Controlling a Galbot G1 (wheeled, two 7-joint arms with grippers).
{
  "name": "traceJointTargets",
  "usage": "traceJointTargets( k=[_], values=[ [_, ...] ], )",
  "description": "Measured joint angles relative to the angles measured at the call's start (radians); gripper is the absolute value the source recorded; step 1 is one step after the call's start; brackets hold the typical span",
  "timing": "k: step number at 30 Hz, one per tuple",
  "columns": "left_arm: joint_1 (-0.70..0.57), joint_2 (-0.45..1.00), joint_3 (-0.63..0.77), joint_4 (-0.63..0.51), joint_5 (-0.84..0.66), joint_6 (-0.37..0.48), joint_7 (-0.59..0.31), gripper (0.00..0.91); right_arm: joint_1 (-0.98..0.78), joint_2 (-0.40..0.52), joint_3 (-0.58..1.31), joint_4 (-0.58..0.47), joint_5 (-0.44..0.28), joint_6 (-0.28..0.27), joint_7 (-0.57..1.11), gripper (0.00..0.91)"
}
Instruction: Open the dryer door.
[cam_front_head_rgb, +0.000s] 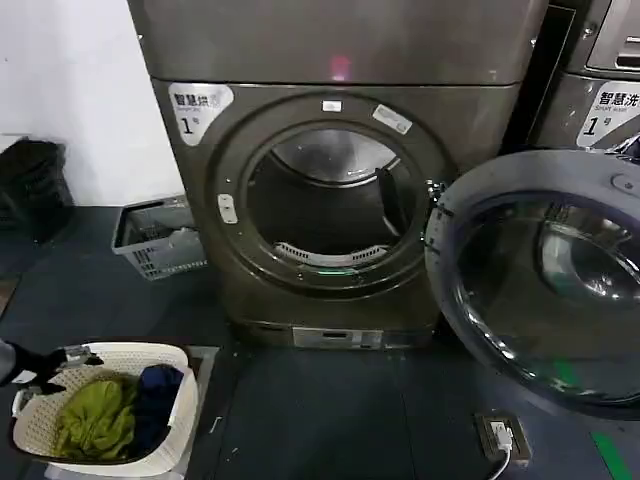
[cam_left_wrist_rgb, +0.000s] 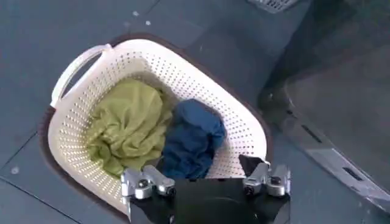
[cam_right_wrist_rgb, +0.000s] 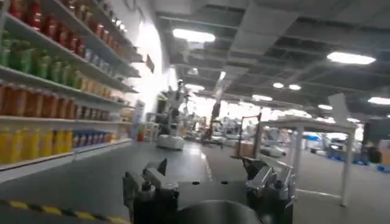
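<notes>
The dryer (cam_front_head_rgb: 340, 60) stands ahead, grey-bronze, with its round drum opening (cam_front_head_rgb: 330, 200) uncovered. The dryer door (cam_front_head_rgb: 545, 275) is swung wide open to the right, its grey inner face and dark glass turned toward me. My left gripper (cam_front_head_rgb: 40, 365) hangs low at the left over a white laundry basket, and in the left wrist view the left gripper (cam_left_wrist_rgb: 204, 170) is open and holds nothing. In the right wrist view my right gripper (cam_right_wrist_rgb: 206, 165) is open and empty, facing a shop hall and away from the door.
The white laundry basket (cam_front_head_rgb: 100, 410) holds a green cloth (cam_left_wrist_rgb: 125, 125) and a blue cloth (cam_left_wrist_rgb: 192, 137). A grey crate (cam_front_head_rgb: 155, 235) and a black bag (cam_front_head_rgb: 30, 185) sit by the left wall. A second machine (cam_front_head_rgb: 600, 90) stands at the right, and a floor socket (cam_front_head_rgb: 500, 435) lies under the door.
</notes>
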Motion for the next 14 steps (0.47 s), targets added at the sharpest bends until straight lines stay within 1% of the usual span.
traceJointTargets(
  k=[4, 14],
  values=[
    [0.0, -0.003, 0.0, 0.005, 0.005, 0.0, 0.001, 0.907, -0.021, 0.012, 0.028, 0.006, 0.022, 0.009, 0.013, 0.907],
    [-0.002, -0.009, 0.004, 0.01, 0.019, 0.0, 0.003, 0.907, -0.031, 0.014, 0.038, -0.011, 0.026, 0.021, 0.004, 0.907]
  ],
)
